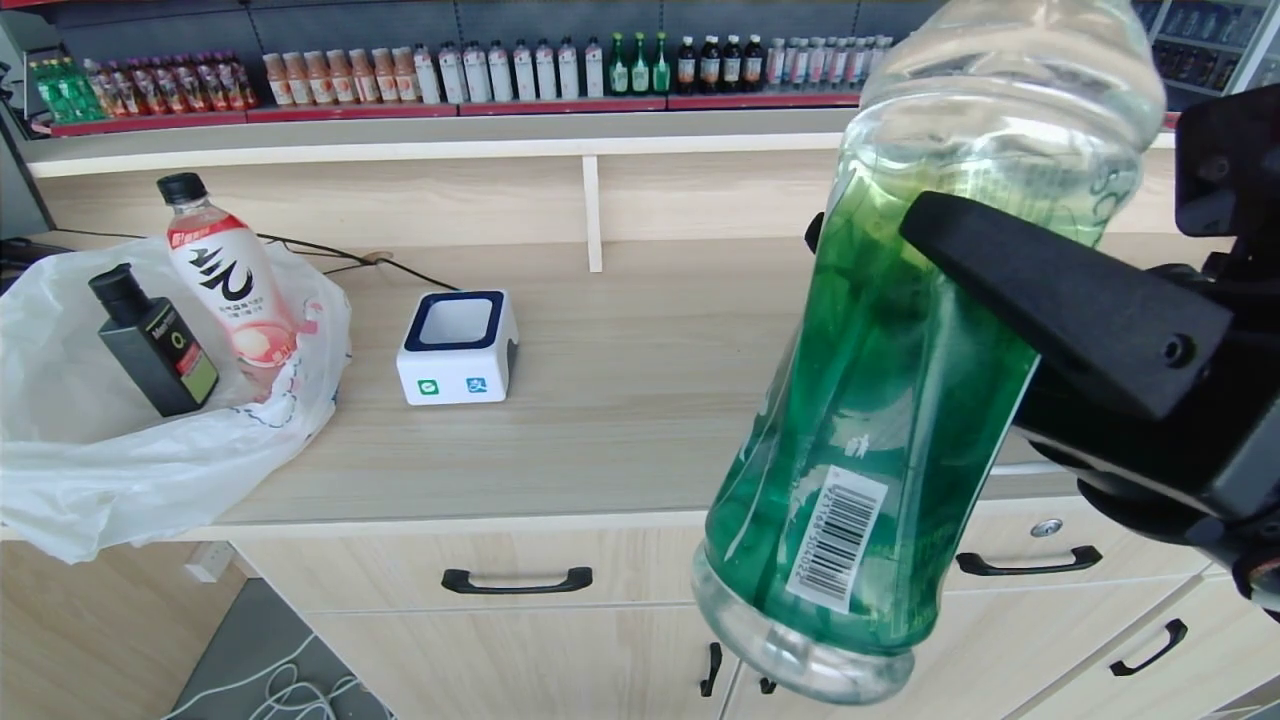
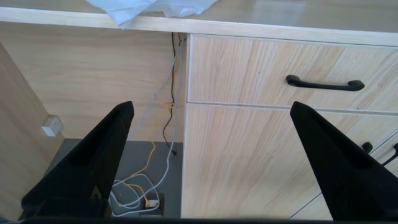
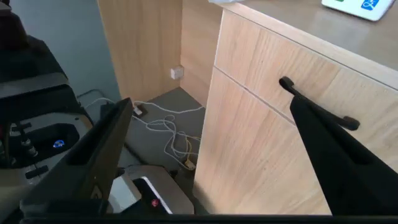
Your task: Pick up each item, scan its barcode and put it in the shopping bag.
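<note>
Head view: a pale wood counter (image 1: pixel 640 400) runs below a back-wall shelf of drinks (image 1: pixel 500 70) at twelve o'clock. On it sit a white scanner (image 1: pixel 458 347) and, at its nine o'clock, the shopping bag (image 1: pixel 120 450) holding a black bottle (image 1: pixel 155 345) and a pink bottle (image 1: pixel 232 280). The green bottle (image 1: pixel 880 420) hangs tilted at four o'clock with its barcode facing out. The right gripper (image 1: pixel 860 228) has a finger across it and holds it clamped. The left gripper (image 2: pixel 208 109) gapes wide before the drawers (image 2: pixel 280 68).
</note>
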You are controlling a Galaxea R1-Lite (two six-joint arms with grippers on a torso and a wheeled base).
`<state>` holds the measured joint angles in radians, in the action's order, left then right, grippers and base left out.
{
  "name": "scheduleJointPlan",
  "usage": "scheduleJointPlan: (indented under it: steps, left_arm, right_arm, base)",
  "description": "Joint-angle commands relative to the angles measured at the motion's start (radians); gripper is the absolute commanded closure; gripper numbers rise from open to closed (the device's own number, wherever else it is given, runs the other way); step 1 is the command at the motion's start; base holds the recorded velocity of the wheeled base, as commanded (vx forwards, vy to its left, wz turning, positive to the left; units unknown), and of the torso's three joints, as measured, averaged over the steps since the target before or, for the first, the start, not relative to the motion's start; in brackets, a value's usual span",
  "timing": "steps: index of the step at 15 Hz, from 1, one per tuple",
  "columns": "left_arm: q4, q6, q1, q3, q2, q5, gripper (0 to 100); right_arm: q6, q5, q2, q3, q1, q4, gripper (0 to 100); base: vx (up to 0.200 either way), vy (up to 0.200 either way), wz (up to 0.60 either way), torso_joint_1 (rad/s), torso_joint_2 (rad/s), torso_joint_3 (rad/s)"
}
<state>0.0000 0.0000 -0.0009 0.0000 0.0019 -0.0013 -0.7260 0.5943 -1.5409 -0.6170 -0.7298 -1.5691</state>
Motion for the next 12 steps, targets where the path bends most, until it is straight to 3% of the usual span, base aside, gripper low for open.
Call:
scheduleJointPlan:
  steps: [1, 7, 9, 12]
  left_arm:
    - [0.000, 0.000, -0.001, 0.000, 0.000, 0.000, 0]
    - [0.000, 0.000, -0.001, 0.000, 0.000, 0.001, 0]
    - [0.000, 0.000, -0.001, 0.000, 0.000, 0.000, 0]
    - [0.000, 0.000, -0.001, 0.000, 0.000, 0.000, 0]
  right_arm:
    - [0.030, -0.001, -0.010, 0.002, 0.001, -0.002, 100]
    - [0.273, -0.028, -0.030, 0.076, 0.023, -0.002, 100]
    - [0.404, -0.203, -0.022, 0.054, 0.021, 0.092, 100]
    - [0.523, -0.407, -0.002, 0.077, 0.023, 0.129, 100]
  base:
    - [0.000, 0.000, 0.00, 0.000, 0.00, 0.000]
    - [0.000, 0.000, 0.00, 0.000, 0.00, 0.000]
    - [0.000, 0.000, 0.00, 0.000, 0.00, 0.000]
    - [0.000, 0.000, 0.00, 0.000, 0.00, 0.000]
